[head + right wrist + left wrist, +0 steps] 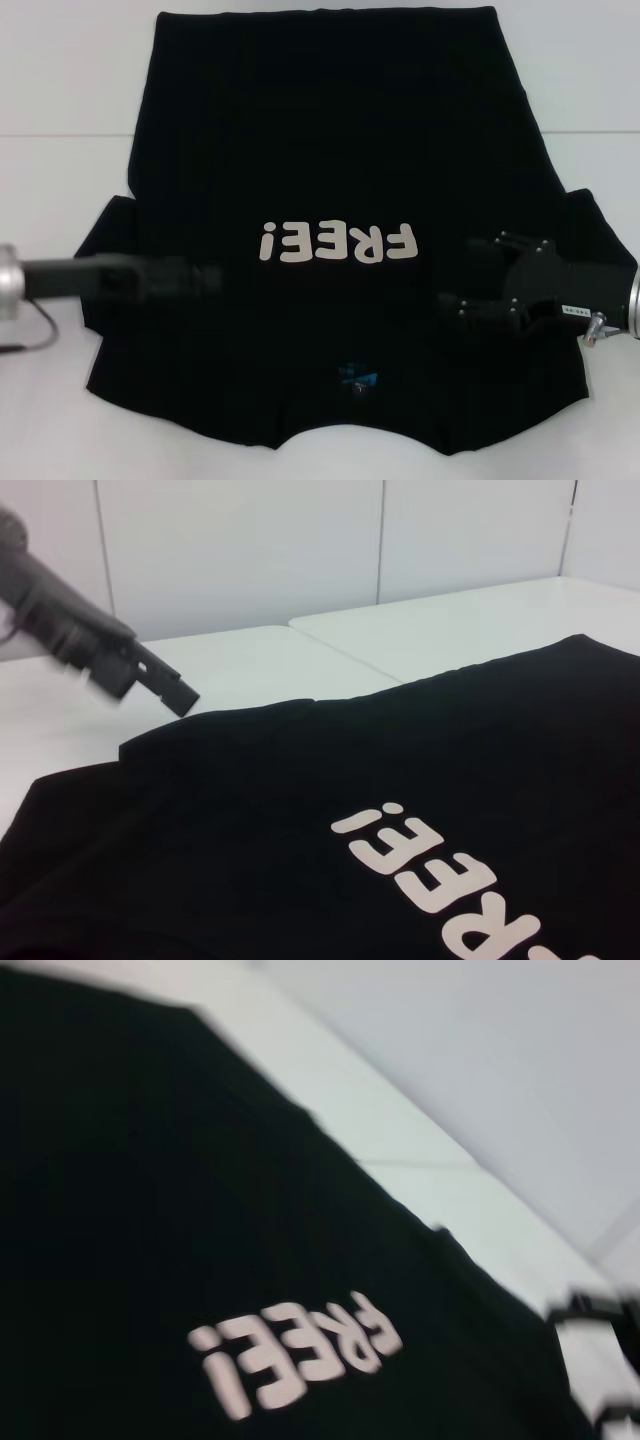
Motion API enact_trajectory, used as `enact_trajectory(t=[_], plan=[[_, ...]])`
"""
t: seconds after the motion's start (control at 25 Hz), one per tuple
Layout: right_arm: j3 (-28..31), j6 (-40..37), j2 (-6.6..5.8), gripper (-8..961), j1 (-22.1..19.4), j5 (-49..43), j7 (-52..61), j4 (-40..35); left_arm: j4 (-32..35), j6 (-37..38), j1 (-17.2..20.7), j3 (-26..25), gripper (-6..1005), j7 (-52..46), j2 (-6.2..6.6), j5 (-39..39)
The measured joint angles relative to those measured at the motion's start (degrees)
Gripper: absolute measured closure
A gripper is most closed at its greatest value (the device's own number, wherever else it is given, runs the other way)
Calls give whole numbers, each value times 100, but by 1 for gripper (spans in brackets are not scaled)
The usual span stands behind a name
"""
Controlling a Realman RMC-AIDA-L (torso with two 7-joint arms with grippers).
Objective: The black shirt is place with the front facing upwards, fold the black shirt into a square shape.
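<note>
Between both claws, black shirt (330, 150) flat on white worktop (60, 180).
Right claw (452, 278) spread wide over sleeve side; left claw (205, 277) hovering opposite, grip unclear.

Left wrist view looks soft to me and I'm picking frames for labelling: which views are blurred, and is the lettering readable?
Left wrist view: smeared throughout, the lettering on the black shirt soft but legible. Right wrist view: shirt and lettering fairly crisp, only the left gripper streaked. Head view: mostly sharp, text clear, folds lost in the black; the right gripper hard to separate from the cloth.
</note>
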Motion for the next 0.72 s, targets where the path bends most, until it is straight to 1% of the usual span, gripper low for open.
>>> enact_trajectory(t=[0.04, 0.08, 0.16, 0.2, 0.24, 0.28, 0.32, 0.44, 0.6, 0.72], plan=[[-1, 3, -1, 41, -4, 0, 6, 2, -92, 30, -59, -41, 51, -623, 178, 0], [-6, 2, 0, 41, -7, -1, 8, 3, -167, 18, -110, -115, 51, -1240, 327, 11], [-14, 5, -1, 43, -10, -2, 8, 4, -203, -124, -135, -218, 51, -2011, 486, 37], [-19, 5, 0, 43, -11, -3, 8, 5, -223, -347, -121, -286, 51, -2647, 581, 49], [-21, 8, 0, 44, -12, -3, 7, 5, -232, -443, -110, -310, 51, -2899, 617, 57], [-23, 16, -1, 45, -12, -4, 7, 5, -274, -692, -78, -363, 51, -3399, 692, 62], [-26, 23, 0, 45, -13, -4, 5, 5, -309, -870, -59, -389, 51, -3637, 735, 89], [-33, 19, -1, 48, -10, -4, -3, 5, -396, -1206, -38, -401, 52, -3771, 771, 307], [-45, 5, 0, 50, 0, -4, 6, 5, -530, -1550, -38, -356, 52, -3703, 719, 668], [-46, 3, 5, 52, 1, -4, 6, 6, -690, -1769, -35, -332, 52, -3646, 695, 779]])
